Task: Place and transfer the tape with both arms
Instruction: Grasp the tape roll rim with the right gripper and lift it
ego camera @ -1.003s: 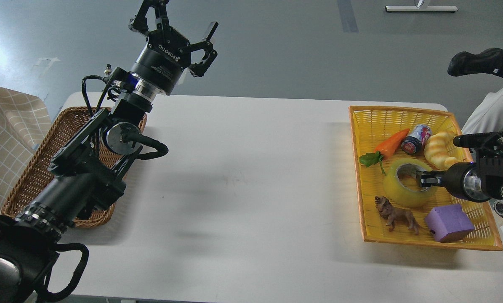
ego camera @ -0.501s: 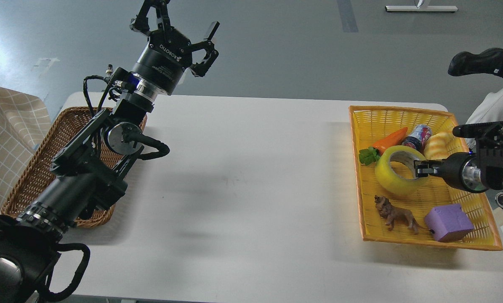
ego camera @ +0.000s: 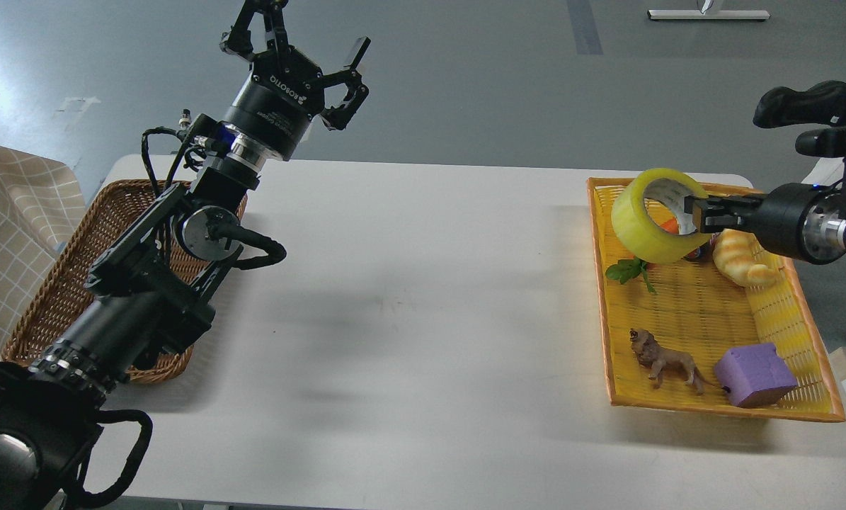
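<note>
The tape (ego camera: 642, 225), a wide translucent yellow roll with a grey-white core, hangs in the air above the far part of the yellow basket (ego camera: 812, 333). My right gripper (ego camera: 694, 214) comes in from the right and is shut on the roll's wall, with fingers reaching into the core. My left gripper (ego camera: 308, 60) is raised high over the table's far left edge, its fingers spread open and empty, far from the tape.
The yellow basket holds a croissant toy (ego camera: 742, 260), a green leaf (ego camera: 628, 270), a lion figure (ego camera: 667, 360) and a purple block (ego camera: 754, 373). A brown wicker basket (ego camera: 76, 262) sits at the left under my left arm. White table (ego camera: 408, 319) lies between.
My right gripper has lifted the tape out of the yellow basket, up and slightly left. The left arm has barely moved.
</note>
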{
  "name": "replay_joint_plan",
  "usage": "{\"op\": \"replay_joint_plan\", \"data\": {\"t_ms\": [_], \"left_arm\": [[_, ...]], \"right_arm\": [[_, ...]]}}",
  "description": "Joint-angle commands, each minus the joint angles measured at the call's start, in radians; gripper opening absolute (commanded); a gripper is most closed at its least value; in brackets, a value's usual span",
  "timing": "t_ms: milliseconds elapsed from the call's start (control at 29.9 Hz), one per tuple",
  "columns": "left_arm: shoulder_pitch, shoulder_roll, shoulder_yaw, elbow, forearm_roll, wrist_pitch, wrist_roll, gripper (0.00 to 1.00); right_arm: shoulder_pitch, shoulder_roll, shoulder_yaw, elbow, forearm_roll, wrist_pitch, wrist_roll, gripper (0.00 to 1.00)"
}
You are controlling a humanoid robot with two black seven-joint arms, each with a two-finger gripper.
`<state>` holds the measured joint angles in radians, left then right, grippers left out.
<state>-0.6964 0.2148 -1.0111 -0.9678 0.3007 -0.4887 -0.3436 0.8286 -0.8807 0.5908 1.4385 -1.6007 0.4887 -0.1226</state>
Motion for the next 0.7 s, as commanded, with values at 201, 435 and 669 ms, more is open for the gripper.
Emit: {"op": "replay_joint_plan", "data": {"t_ms": [201,435,669], "left_arm": [[0.000,0.003,-0.001,0.000,0.000,0.000,-0.002,0.98],[0.000,0.000,-0.001,0.000,0.000,0.000,-0.002,0.98],[0.001,-0.003,-0.001,0.000,0.000,0.000,-0.002,0.98]], "right_arm": [[0.079,0.247,-0.016,-0.105,-0.013,0.000,-0.009,0.00],[0.168,0.462,-0.121,-0.280,-0.021,0.000,-0.011,0.00],[0.192,0.632,-0.190,-0.406,-0.018,0.000,-0.011,0.00]]}}
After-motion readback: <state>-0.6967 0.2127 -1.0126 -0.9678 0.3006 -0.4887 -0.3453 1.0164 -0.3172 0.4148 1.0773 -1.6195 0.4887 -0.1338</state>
